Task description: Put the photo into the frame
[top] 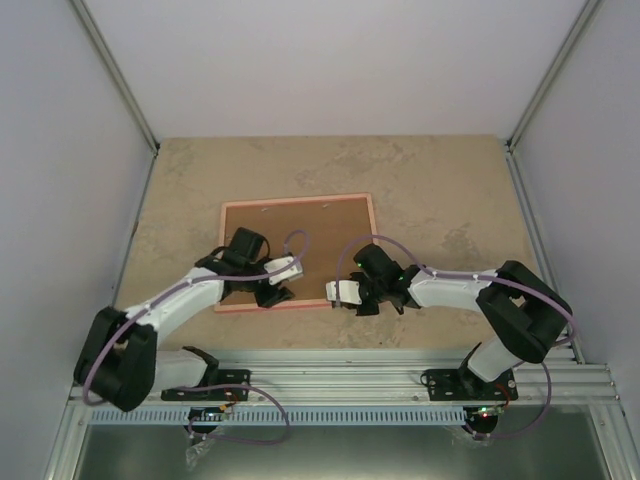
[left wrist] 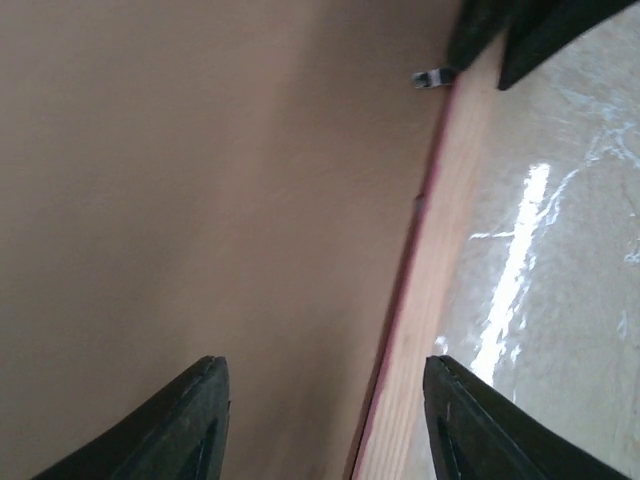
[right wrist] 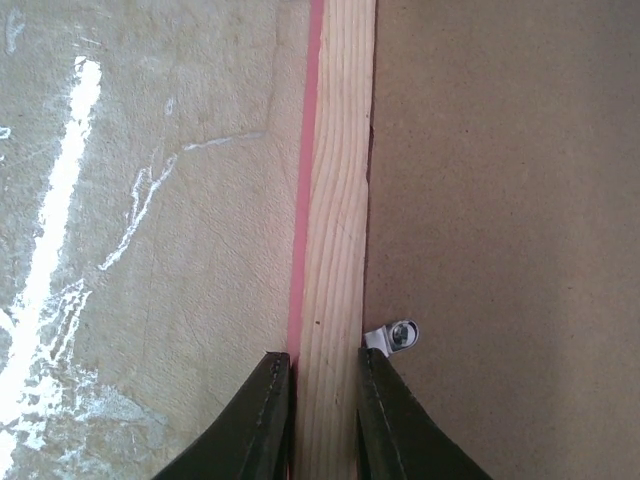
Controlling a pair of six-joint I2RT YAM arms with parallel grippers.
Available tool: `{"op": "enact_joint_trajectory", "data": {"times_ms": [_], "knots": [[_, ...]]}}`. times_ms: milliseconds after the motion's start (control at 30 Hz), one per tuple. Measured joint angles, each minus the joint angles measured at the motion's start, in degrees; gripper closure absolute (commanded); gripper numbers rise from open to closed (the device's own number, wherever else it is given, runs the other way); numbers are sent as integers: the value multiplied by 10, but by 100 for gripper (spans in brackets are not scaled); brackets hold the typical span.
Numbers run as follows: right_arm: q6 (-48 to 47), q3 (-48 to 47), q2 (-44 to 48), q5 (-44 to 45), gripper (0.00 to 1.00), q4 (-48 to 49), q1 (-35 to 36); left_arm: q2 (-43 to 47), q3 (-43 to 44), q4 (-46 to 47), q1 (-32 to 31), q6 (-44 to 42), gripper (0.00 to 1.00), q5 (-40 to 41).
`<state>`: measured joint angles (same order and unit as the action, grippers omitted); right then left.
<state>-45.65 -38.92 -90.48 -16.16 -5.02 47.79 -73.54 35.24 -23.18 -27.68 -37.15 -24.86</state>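
The pink frame (top: 298, 199) lies face down on the table with a brown backing board (top: 300, 235) filling it. The photo is hidden. My right gripper (top: 340, 291) sits at the frame's near right corner. In the right wrist view the gripper (right wrist: 325, 375) is shut on the frame's bare wooden rail (right wrist: 340, 180), beside a small metal clip (right wrist: 395, 336). My left gripper (top: 275, 293) hovers over the near edge. Its jaws (left wrist: 325, 380) stand open, one finger above the board (left wrist: 200, 180) and the other beyond the rail (left wrist: 440, 260).
The beige stone-pattern table (top: 440, 190) surrounds the frame, with white walls on three sides. The arm bases are bolted to a metal rail (top: 340, 385) at the near edge. The right gripper's dark fingers (left wrist: 520, 40) show at the top of the left wrist view.
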Motion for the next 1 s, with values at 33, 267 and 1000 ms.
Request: {"op": "enact_joint_trajectory", "data": {"times_ms": [33,267,1000], "knots": [[5,0,0,2,99,0,0,19,0,-12,15,-3,42,4],[36,-2,2,14,100,-7,4,131,-59,-93,83,-48,38,46],[59,-10,4,32,99,-27,5,76,-96,-51,117,-139,39,68]]}}
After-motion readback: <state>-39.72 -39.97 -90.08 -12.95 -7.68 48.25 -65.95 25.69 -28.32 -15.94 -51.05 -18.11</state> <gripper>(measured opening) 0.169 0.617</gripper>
